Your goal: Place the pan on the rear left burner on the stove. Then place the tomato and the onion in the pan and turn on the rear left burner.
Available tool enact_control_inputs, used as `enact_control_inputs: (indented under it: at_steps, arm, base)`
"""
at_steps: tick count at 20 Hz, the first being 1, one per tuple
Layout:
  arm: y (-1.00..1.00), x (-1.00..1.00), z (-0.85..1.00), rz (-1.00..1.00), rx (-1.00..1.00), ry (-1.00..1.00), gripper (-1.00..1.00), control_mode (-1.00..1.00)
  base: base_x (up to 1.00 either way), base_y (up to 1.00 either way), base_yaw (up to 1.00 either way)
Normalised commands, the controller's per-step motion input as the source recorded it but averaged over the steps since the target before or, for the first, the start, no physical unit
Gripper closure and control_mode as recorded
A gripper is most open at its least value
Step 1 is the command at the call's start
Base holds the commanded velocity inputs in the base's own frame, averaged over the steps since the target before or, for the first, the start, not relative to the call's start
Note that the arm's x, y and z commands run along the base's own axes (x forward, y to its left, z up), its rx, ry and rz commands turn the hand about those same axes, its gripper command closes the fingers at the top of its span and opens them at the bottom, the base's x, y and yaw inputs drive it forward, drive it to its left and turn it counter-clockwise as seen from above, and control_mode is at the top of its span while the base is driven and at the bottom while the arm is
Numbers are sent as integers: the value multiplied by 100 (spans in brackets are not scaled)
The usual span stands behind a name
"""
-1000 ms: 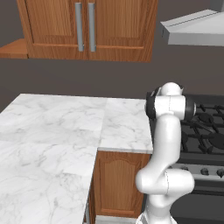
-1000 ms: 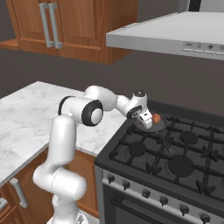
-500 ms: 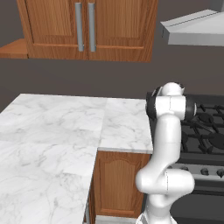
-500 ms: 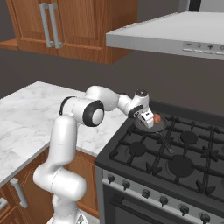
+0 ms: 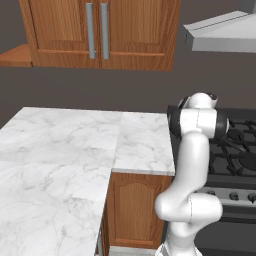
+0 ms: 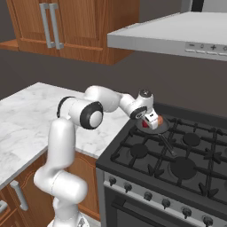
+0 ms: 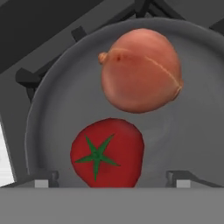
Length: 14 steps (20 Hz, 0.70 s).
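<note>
Moved: your fingers (image 7: pixel 112 181) have spread wide, gripping nothing.
Onion (image 7: pixel 141 71): in pan (image 7: pixel 48 113) beside tomato (image 7: pixel 107 151), on stove (image 6: pixel 186 159).
Next: lift straight up, then reach the knob.

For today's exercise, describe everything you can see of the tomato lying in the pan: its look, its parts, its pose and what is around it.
The glossy, dark red round tomato has a smooth, slightly lumpy skin and a green star-shaped stem leaf facing the hand camera. It lies inside the shallow round dark grey pan, near its rim, close beside the pinkish orange-brown onion; they do not touch. The end effector is above it, jaws open, and nothing grips it.
</note>
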Motion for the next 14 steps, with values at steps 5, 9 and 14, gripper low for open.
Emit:
enact_control_inputs:
  at_steps: [5, 9, 14]
  arm:
    - [0, -5, 50, 0, 0, 1, -100, -100]
    - [0, -18, 51, 0, 0, 11, -100, -100]
    - [0, -40, 19, 0, -1, 10, -100, -100]
  base:
    - [0, 0, 0]
    - [0, 0, 0]
    - [0, 0, 0]
